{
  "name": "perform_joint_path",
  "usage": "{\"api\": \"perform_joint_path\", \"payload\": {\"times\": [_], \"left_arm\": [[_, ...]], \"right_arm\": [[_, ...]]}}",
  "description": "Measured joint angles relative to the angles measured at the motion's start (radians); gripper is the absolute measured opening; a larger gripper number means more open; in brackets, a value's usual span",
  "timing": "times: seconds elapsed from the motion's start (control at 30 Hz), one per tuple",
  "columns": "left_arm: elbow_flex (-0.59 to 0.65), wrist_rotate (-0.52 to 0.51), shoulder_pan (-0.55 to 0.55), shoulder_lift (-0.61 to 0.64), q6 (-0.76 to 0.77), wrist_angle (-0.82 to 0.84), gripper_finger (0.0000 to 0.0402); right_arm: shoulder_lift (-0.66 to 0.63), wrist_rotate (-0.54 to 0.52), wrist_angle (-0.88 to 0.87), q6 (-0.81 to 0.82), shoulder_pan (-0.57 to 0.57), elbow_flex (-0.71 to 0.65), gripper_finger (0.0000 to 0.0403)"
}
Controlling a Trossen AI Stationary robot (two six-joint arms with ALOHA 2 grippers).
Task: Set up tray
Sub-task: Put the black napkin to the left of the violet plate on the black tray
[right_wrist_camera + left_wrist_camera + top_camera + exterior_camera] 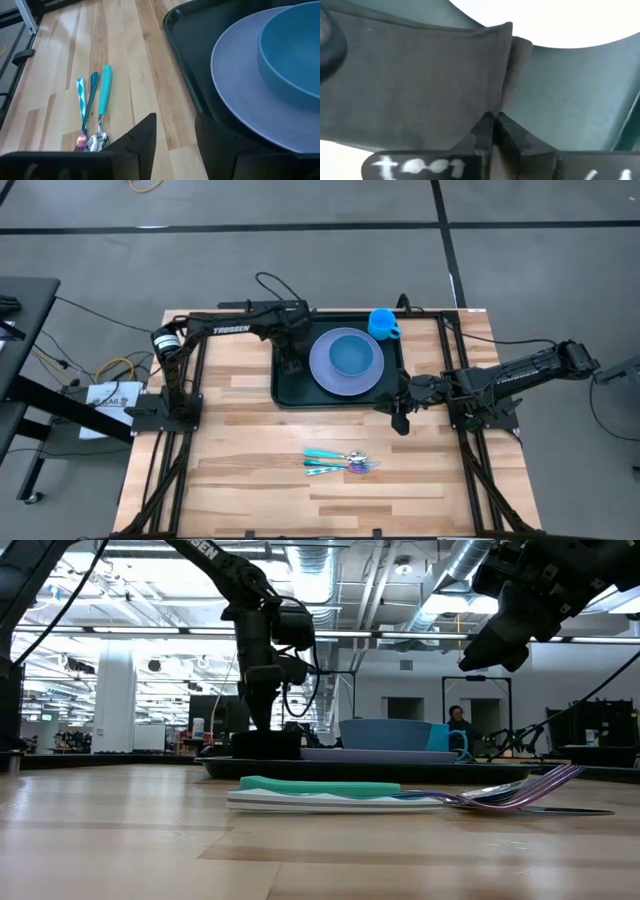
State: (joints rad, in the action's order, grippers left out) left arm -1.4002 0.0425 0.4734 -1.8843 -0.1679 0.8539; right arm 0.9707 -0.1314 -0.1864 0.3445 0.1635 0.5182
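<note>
teal-handled cutlery (335, 463) lies near the tray (288, 387).

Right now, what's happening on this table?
A tray is being set up. The large dark green plastic tray already holds a lavender plate with a blue bowl; a blue mug stands at its far corner. The left gripper is shut on a dark cloth in the tray. The right gripper hovers open beside the tray. Teal-handled cutlery waits on the wood.

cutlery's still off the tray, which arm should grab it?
Right, probably. The right gripper is open at the tray's near corner, closest to the cutlery. The left gripper is shut on a dark napkin.
</note>
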Motion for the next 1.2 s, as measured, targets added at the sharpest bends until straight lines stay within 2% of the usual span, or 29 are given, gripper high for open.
{"api": "perform_joint_path", "payload": {"times": [0.5, 0.67, 0.8, 1.2], "left_arm": [[0.133, 0.086, -0.075, 0.0, 0.054, -0.064, 0.0], [0.136, 0.092, -0.097, 0.0, 0.063, -0.087, 0.0], [0.136, 0.137, -0.106, 0.0, 0.084, -0.103, 0.0], [0.136, 0.136, -0.112, 0.0, 0.095, -0.105, 0.0]], "right_arm": [[0.0, 0.001, 0.0, 0.007, 0.0, 0.0, 0.0127], [0.0, 0.001, 0.0, 0.007, 0.0, 0.0, 0.0127], [0.0, 0.001, 0.0, 0.007, 0.0, 0.0, 0.0127], [0.0, 0.0, 0.0, 0.006, 0.0, 0.0, 0.0127]]}}
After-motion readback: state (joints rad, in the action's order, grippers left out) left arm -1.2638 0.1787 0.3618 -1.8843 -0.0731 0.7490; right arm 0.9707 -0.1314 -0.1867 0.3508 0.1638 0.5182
